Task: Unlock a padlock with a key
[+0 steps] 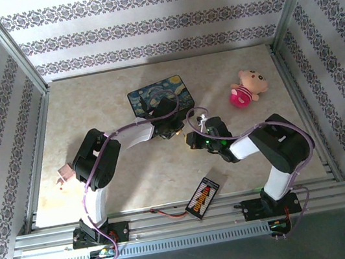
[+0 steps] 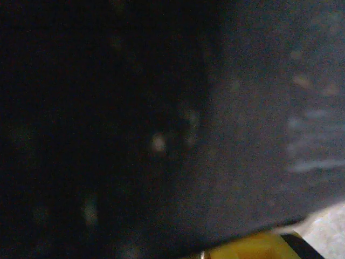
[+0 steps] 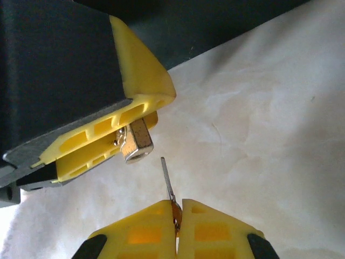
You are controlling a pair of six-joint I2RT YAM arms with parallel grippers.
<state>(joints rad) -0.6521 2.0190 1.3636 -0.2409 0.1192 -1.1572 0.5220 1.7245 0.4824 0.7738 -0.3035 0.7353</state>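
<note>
Right wrist view: I had the right arm's jaws pressed together on the tiny thin grey metal key (image 3: 167, 177). Its bow was pinched between the yellow fingertips (image 3: 148, 218), and its narrow blade stood out beyond them, tilted slightly to the left.

At upper left in that view, the left arm's jaws were clamped on the tiny brass-gold padlock (image 3: 136, 141). The blunt end of its body projected from the ribbed yellow fingers (image 3: 91, 145). The blade's tip lay just beside that end and was not touching it. Both were held above the pale marbled tabletop (image 3: 259, 124).

Left wrist view: I saw a dark, blurred surface with a sliver of yellow finger (image 2: 253, 249) at the lower edge.

Top external view: the two arms met near the middle of the tabletop. The dark blue rectangular Starry Night box (image 1: 160, 94) lay just behind the left arm's wrist. A pink plush doll (image 1: 245, 89) lay well apart at the far right. A black rectangular strip with coloured marks (image 1: 202, 197) lay at the near edge between the arm bases. A small pinkish object (image 1: 63, 175) sat by the left edge; I could not tell what it was.
</note>
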